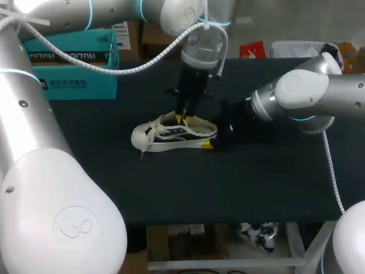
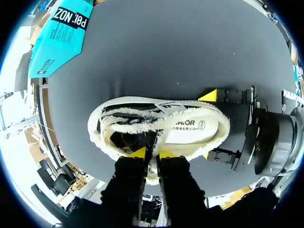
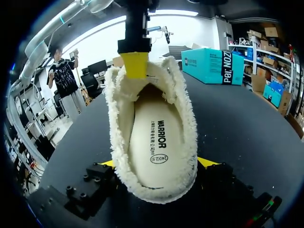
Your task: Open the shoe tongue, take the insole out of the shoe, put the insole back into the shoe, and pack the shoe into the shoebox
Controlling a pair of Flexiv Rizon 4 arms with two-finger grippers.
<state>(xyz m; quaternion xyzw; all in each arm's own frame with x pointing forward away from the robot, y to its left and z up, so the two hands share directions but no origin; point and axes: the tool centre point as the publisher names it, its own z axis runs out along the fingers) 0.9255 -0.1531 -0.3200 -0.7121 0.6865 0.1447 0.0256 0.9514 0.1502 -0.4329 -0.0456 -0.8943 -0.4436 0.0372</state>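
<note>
Pinching the soft fleecy tongue (image 2: 153, 138) are left jaws; right jaws clamp the three-o'clock heel of the light white shoe (image 1: 171, 137); limp cream insole (image 3: 156, 142) should peel heel-first.

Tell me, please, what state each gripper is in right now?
Left gripper: closed on the shoe tongue.
Right gripper: closed on the shoe, at its heel.
</note>
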